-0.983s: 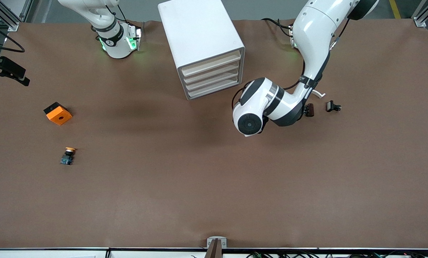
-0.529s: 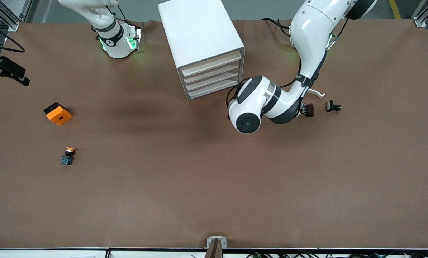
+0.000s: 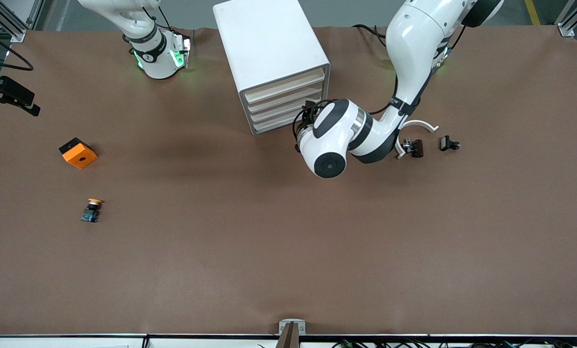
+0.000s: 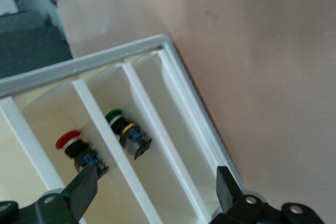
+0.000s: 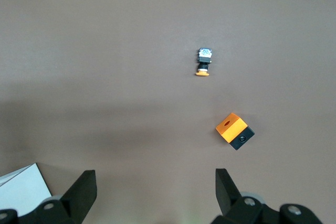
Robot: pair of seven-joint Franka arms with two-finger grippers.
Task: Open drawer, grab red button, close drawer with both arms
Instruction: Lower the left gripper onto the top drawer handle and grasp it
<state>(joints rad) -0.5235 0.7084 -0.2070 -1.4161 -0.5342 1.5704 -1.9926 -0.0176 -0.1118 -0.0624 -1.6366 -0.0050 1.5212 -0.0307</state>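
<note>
The white cabinet (image 3: 269, 43) stands near the arms' bases, and its four cream drawer fronts (image 3: 286, 104) all sit flush. In the left wrist view the red-capped button (image 4: 68, 140) lies inside one drawer (image 4: 50, 124), beside a green-capped one (image 4: 113, 115) in the adjoining drawer. My left gripper (image 4: 155, 192) is open, close in front of these drawers and holding nothing. In the front view the left arm's wrist (image 3: 329, 137) covers it. My right gripper (image 5: 155, 192) hangs open and empty, high over the table at the right arm's end.
An orange cube (image 3: 78, 152) and a yellow-orange-capped button (image 3: 92, 210) lie toward the right arm's end. Two small dark parts (image 3: 416, 147) (image 3: 449, 143) and a white curved piece (image 3: 418, 125) lie by the left arm. A grey bracket sits at the table's edge.
The left arm has swung its wrist toward the cabinet's drawer fronts, uncovering the white curved piece and a dark part. The right arm has not moved.
</note>
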